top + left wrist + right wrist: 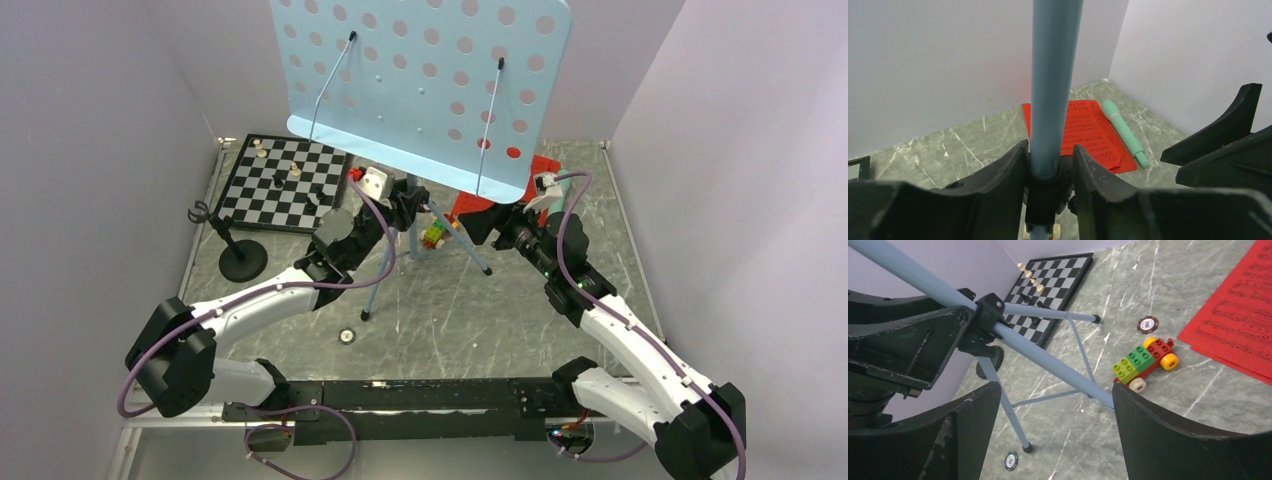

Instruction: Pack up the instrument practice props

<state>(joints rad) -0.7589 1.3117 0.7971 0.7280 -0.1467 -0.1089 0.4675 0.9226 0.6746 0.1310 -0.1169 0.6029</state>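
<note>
The music stand [430, 70] looks to be the prop in hand: the left gripper [1050, 150] has its jaws opening around the light blue pole [1054, 75] right at the black collar [1043, 182] where the tripod legs [378, 285] branch off. The right gripper [1055, 390] hangs close by on the other side with its jaws spread wide and nothing in them. The lower tube and braces lie ahead of its gap, and as far as I can tell they touch neither finger. I'd guess the next move is for the right jaws to take a leg or the tube so the stand can be folded or tipped down. The other props lie unpacked: the red sheet-music pages [1088, 132] are flat in the far right corner with the mint-green microphone [1125, 132] just beside them, and the black mic stand [240, 255] is upright near the left wall. Room is tight. The walls [90, 150] close in on three sides and the big perforated desk overhangs the back. The block toy [1145, 362] sits near the tripod's feet, and the chessboard [285, 180] is just behind the left arm. The freest stretch of tabletop [470, 320] is front and centre, with only a small chip [347, 336] on it.
</note>
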